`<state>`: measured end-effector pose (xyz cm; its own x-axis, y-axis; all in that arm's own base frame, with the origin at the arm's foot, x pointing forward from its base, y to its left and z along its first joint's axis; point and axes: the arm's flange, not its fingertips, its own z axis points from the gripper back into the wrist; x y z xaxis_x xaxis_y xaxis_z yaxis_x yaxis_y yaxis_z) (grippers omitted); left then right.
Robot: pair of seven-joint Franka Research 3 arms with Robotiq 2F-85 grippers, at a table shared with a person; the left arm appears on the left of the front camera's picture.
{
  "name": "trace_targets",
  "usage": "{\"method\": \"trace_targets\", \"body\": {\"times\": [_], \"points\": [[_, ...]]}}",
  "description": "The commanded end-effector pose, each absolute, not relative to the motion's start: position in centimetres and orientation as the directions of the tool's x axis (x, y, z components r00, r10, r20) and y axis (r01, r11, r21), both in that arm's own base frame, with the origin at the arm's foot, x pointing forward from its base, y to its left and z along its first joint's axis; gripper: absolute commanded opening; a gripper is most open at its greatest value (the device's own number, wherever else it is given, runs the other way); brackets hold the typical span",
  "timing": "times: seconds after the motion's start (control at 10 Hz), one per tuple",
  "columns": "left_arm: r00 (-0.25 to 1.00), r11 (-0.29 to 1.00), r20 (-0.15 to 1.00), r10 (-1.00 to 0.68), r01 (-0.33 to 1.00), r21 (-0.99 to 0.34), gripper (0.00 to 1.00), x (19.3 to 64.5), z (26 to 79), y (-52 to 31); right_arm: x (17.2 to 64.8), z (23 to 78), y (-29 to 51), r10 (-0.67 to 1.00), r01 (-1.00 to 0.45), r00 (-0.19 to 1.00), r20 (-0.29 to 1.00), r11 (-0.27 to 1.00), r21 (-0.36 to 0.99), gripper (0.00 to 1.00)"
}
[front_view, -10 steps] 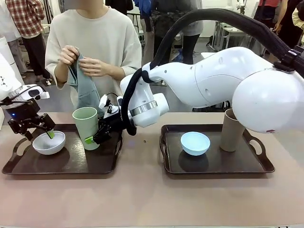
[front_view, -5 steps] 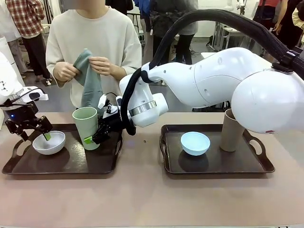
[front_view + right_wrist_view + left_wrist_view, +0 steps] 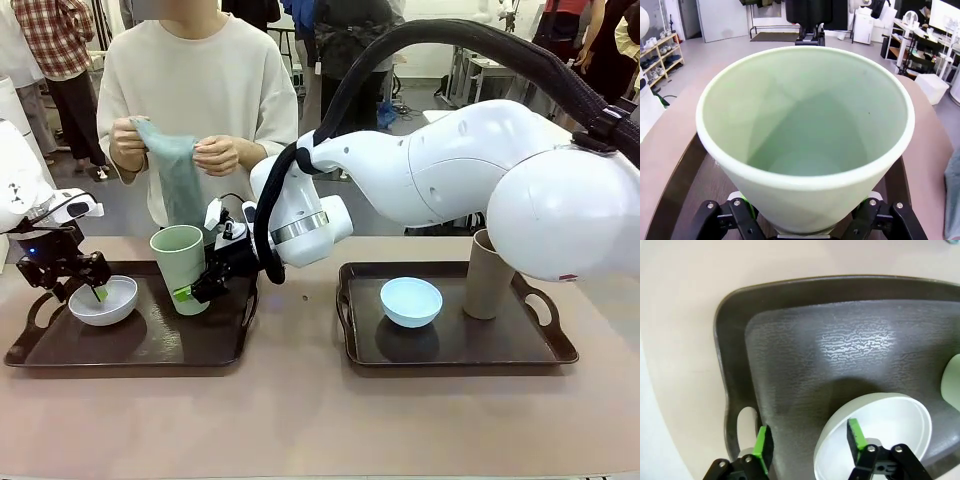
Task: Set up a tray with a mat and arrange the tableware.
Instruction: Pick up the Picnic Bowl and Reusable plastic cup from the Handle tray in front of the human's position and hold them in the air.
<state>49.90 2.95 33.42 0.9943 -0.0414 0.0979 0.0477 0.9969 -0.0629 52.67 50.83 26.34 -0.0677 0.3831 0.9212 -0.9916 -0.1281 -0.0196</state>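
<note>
The white bowl (image 3: 103, 300) sits at the left end of the left tray (image 3: 150, 345), with the pale green cup (image 3: 180, 262) upright on the same tray, toward its far right corner. The light blue bowl (image 3: 411, 301) and the tan cup (image 3: 487, 275) stand on the right tray (image 3: 450, 350), bowl in the middle, cup at the far right.

The left gripper (image 3: 88, 290) straddles the white bowl's rim, jaws apart: one green pad inside the bowl, the other outside over the tray floor. The right gripper (image 3: 190, 292) reaches across the middle to the green cup, low down, a finger on either side of its base. Whether they press on it I cannot tell.

Across the table (image 3: 300, 420) a person holds a grey-green cloth (image 3: 178, 175) (it hangs from both hands) above the left tray.
</note>
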Motion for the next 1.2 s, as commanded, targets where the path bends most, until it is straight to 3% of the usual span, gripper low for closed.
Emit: {"method": "trace_targets", "body": {"times": [0.0, 0.1, 0.2, 0.3, 0.5, 0.6, 0.7, 0.8, 0.9, 1.0, 1.1], "points": [[0.993, 0.999, 0.118, -0.014, 0.02, -0.046, 0.0, 49.6, 33.5, 2.9, 52.5, 25.7, 50.9, 0.338, -0.992, -0.08, 0.938, -0.122, -0.04, 0.35], [0.993, 0.999, 0.118, -0.014, 0.019, -0.044, 0.0, 49.6, 33.6, 3.0, 52.6, 25.8, 50.9, 0.339, -0.992, -0.076, 0.938, -0.121, -0.037, 0.0], [0.993, 0.999, 0.117, -0.015, 0.02, -0.043, 0.0, 49.7, 33.6, 3.0, 52.6, 25.8, 50.8, 0.34, -0.992, -0.071, 0.938, -0.119, -0.032, 0.22], [0.994, 0.999, 0.112, -0.01, 0.015, -0.043, 0.12, 49.6, 33.6, 3.0, 52.5, 25.8, 50.8, 0.341, -0.993, -0.068, 0.938, -0.117, -0.029, 0.0], [0.995, 0.999, 0.103, -0.014, 0.018, -0.043, 0.0, 49.6, 33.7, 3.1, 52.6, 25.7, 50.8, 0.344, -0.993, -0.064, 0.937, -0.112, -0.027, 0.0], [0.995, 0.999, 0.101, -0.014, 0.019, -0.047, 0.0, 49.6, 33.8, 3.1, 52.5, 25.8, 50.8, 0.347, -0.994, -0.058, 0.936, -0.111, -0.021, 0.22], [0.995, 0.999, 0.098, -0.016, 0.02, -0.049, 0.0, 49.5, 34.0, 3.0, 52.6, 25.8, 50.7, 0.349, -0.994, -0.058, 0.936, -0.105, -0.022, 0.22], [0.995, 0.999, 0.094, -0.013, 0.018, -0.051, 0.0, 49.3, 34.3, 3.0, 52.6, 25.9, 50.5, 0.349, -0.995, -0.053, 0.936, -0.097, -0.02, 0.0], [0.996, 0.999, 0.086, -0.01, 0.014, -0.051, 0.0, 48.8, 34.8, 2.9, 52.6, 26.2, 50.3, 0.355, -0.996, -0.049, 0.934, -0.082, -0.021, 0.22], [0.999, 0.998, 0.043, -0.019, 0.022, -0.057, 0.0, 48.0, 35.9, 2.5, 52.4, 27.5, 49.9, 0.375, -0.997, 0.002, 0.927, -0.072, 0.031, 0.0], [1.0, 0.998, 0.012, -0.002, 0.003, -0.07, 0.0, 46.9, 38.1, 2.3, 51.6, 30.4, 49.5, 0.395, -0.996, 0.019, 0.919, -0.068, 0.05, 0.0]]}}
